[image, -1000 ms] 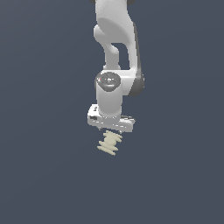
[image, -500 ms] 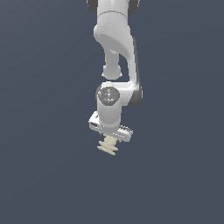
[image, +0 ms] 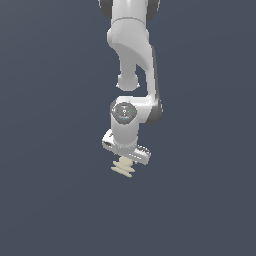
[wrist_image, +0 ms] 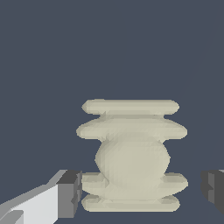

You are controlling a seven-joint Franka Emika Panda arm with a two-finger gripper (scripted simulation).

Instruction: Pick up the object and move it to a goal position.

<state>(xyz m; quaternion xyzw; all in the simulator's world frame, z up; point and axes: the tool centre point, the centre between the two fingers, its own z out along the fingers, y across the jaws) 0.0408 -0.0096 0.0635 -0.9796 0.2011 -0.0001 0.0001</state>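
The object is a small cream-beige ribbed piece of stacked flat fins on a rounded core, lying on the dark floor just under the white hand. In the wrist view the object sits between the two dark fingertips. My gripper is low over it and open, one finger on each side. One pad is almost at the fins, while the other pad stands a small gap away. The exterior view does not show the fingertips clearly.
The white arm comes down from above in the exterior view. Around the object there is only a plain dark blue-grey floor. No goal marker shows.
The hand has come down over the object, closing the gap above it. The object has stayed in place.
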